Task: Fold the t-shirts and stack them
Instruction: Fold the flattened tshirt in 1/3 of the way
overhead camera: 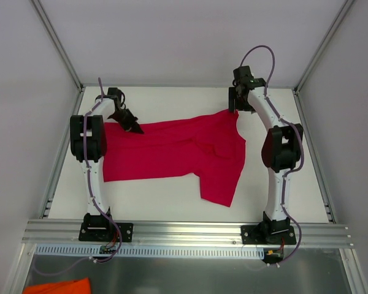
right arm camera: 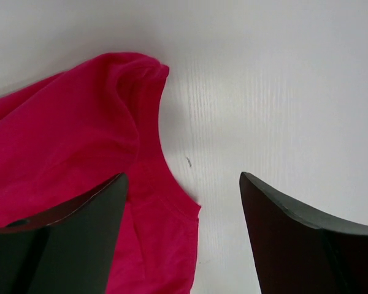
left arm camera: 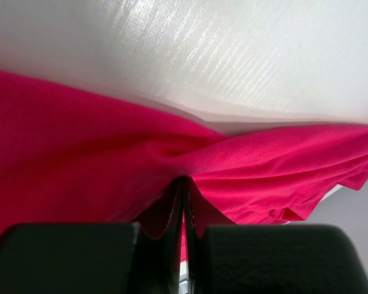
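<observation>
Orange cloth (overhead camera: 55,286) peeks in at the lower left corner, below the aluminium rail (overhead camera: 184,231) that carries both arm bases. Beyond the rail lies a white table (overhead camera: 172,196), closed in by plain white wall panels (overhead camera: 172,37) at the top and both sides.

At centre left, the left gripper (overhead camera: 134,125) is clenched on a pinch of the t-shirt (overhead camera: 172,150), red fabric bunching up between its fingers. At upper right, the right gripper (overhead camera: 236,105) stands wide apart over the shirt's far corner, gripping nothing.

Spread but rumpled in mid-frame, the shirt has its long axis running left to right. One flap drops toward the lower right. Which end bears the collar cannot be told.
</observation>
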`<state>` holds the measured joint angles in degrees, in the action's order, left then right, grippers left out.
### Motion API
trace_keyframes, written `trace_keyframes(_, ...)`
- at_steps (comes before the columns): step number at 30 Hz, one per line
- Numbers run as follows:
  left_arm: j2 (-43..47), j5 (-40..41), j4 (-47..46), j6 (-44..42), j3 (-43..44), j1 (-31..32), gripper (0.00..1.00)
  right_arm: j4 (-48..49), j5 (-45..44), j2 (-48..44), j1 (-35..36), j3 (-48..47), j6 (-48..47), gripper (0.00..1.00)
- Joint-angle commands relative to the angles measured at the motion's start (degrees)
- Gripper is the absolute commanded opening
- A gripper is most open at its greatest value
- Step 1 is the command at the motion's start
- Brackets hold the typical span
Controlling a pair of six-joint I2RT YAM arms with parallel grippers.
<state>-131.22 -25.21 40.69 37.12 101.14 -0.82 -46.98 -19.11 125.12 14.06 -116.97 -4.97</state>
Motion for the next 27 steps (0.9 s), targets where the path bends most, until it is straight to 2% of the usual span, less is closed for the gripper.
trace_keyframes(1,2.37,2.01,0.71,0.58,-2.0,-0.32,0.0,-4.87,5.74,-7.95,0.0,-0.81,3.73,0.76)
trace_keyframes(4,6.31,3.32,-3.67,0.58,-4.97,-0.24,0.0,-4.44,10.23,-14.09,1.13,6.2,4.8,0.73)
trace_keyframes(5,9.37,3.33,-7.95,0.49,-6.03,-0.32,0.03,-4.0,10.24,-16.03,1.58,8.66,4.71,0.73)
trace_keyframes(8,13.53,4.38,-12.11,0.32,-7.54,-0.5,0.34,-3.2,9.63,-22.63,2.55,16.32,3.66,0.74)
trace_keyframes(10,15.71,4.82,-13.96,0.23,-7.19,-0.76,0.47,-3.99,9.53,-26.48,2.63,20.09,2.78,0.74)
trace_keyframes(11,16.77,5.52,-14.66,0.23,-7.36,-0.94,0.56,-4.26,9.45,-27.99,2.72,21.33,2.51,0.74)
trace_keyframes(12,17.92,6.31,-16.24,0.23,-7.89,-1.03,0.76,-4.52,9.1,-29.57,2.81,22.82,2.25,0.75)
trace_keyframes(13,20.97,7.01,-17.3,0.23,-9.72,-1.29,0.78,-4.52,8.92,-32.89,2.9,26.14,1.9,0.75)
trace_keyframes(15,23.98,7.72,-19.23,1.02,-12.19,-1.64,0.8,-4.87,7.95,-36.25,3.07,29.67,1.72,0.77)
trace_keyframes(18,29.78,8.43,-19.5,3.39,-17.8,-1.64,0.69,-5.58,8.04,-42.49,3.07,36.44,3.47,0.77)
trace_keyframes(19,33.27,8.42,-20.64,4.18,-23.13,-1.29,0.68,-5.84,8.3,-43.98,3.33,37.94,4.26,0.78)
trace_keyframes(21,36.37,10.08,-20.12,5.59,-27.91,-1.2,0.67,-6.28,8.74,-48.12,3.77,41.81,6.98,0.79)
trace_keyframes(25,44.88,14.21,-14.77,6.73,-38.89,-1.03,0.57,-5.84,11.11,-53.39,4.22,47.09,9.63,0.79)
trace_keyframes(27,48.32,16.5,-11.43,7.61,-42.85,-0.85,0.57,-5.06,13.13,-54.8,4.3,48.93,9.72,0.79)
